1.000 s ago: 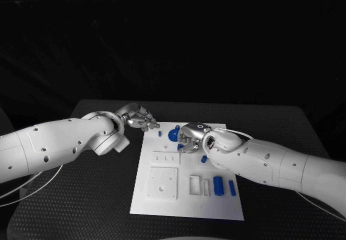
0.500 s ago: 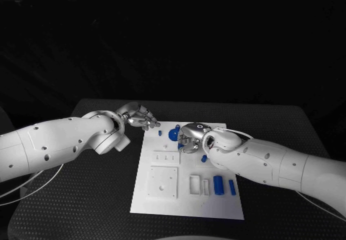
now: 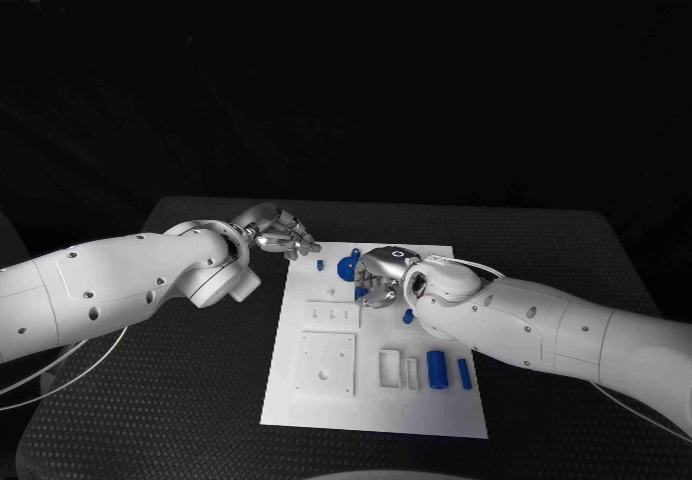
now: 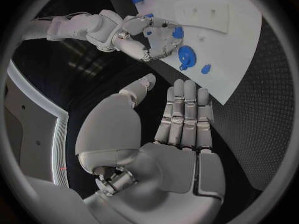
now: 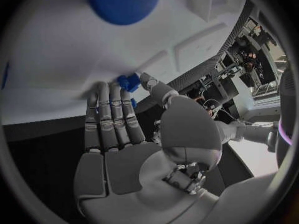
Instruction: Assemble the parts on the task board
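The white task board [image 3: 329,372] lies in the middle of the table. My right hand [image 3: 382,276] hovers low over its far part and pinches a small blue part [image 5: 129,82] between thumb and a finger, right against the board surface. A round blue part [image 3: 346,268] sits just beside that hand, and is mostly hidden behind the fingers in the right wrist view [image 5: 123,2]. My left hand [image 3: 278,233] hangs over the table off the board's far left corner, fingers straight and together, thumb apart [image 4: 184,119], holding nothing. A blue cylinder [image 3: 436,365] and a slim blue pin [image 3: 464,374] lie at the near right.
A small blue piece [image 3: 320,265] stands near the board's far left edge, another [image 3: 408,317] lies under my right forearm. White raised blocks [image 3: 327,364] occupy the board's near left. Black table [image 3: 188,420] surrounds the board.
The left hand has not moved. The right hand stays in place over the board with the small part.
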Robot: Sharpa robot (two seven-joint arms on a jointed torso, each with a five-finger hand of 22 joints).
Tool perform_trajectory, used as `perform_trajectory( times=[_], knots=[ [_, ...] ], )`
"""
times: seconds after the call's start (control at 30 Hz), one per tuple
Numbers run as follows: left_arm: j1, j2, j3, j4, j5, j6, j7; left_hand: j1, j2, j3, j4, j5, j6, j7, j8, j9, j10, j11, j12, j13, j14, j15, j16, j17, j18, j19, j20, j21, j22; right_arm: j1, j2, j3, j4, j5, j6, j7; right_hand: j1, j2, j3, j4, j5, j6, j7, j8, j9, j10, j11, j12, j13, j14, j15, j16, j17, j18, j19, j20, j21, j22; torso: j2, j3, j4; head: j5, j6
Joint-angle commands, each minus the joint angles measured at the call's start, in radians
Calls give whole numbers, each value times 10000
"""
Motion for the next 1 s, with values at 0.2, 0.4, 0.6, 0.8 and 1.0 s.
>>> perform_trajectory(
  times=[0.2,0.4,0.6,0.8,1.0],
  knots=[
    [28,7,7,23,108,5,95,-28,70,-34,4,46,-19,20,55,-22,29,1,-71,-15,55,34,-80,19,-7,35,23,-64,19,-7,15,-18,-38,-244,150,-46,-3,3,-5,-40,28,1,32,-39,-12,-73,-4,26,-9,-48,18,-62,28,124,-18,26,-49,40,2,-5,-4,-4,1],
    [29,14,6,6,109,15,90,-30,88,-30,13,47,-22,22,57,-26,30,2,-74,-16,56,35,-88,28,-7,35,23,-69,21,-8,25,-21,-14,-244,83,-5,186,174,523,138,-473,127,-36,0,-20,2,-40,80,-17,31,-25,-52,64,136,81,23,-76,86,7,-5,-3,-6,-3],
    [30,17,6,-14,109,28,78,-29,111,-25,21,49,-24,22,61,-29,33,2,-76,-16,60,35,-97,38,-7,36,23,-75,25,-8,26,-21,10,-160,-66,42,272,278,1238,452,-750,274,-107,47,-14,97,-77,119,-33,125,-65,-51,88,136,191,4,-99,134,2,-11,2,-15,-14],
    [30,24,6,-23,112,35,80,-23,127,-21,21,50,-26,22,64,-32,36,1,-78,-16,64,34,-103,47,-6,38,22,-79,29,-8,37,-21,24,-118,19,30,219,264,1372,539,-731,308,-120,62,-6,128,-86,127,-40,158,-75,-45,100,136,222,0,-100,161,6,-14,8,-22,-16],
    [31,28,6,-37,145,56,85,-15,130,-21,16,50,-30,23,65,-35,34,1,-81,-16,65,34,-109,54,-6,37,22,-83,32,-8,29,-21,20,-114,-45,21,244,304,1536,534,-605,321,-126,61,-6,138,-92,120,-54,163,-81,-58,105,136,225,-11,-120,183,6,-16,-3,-14,-19]
  ],
)
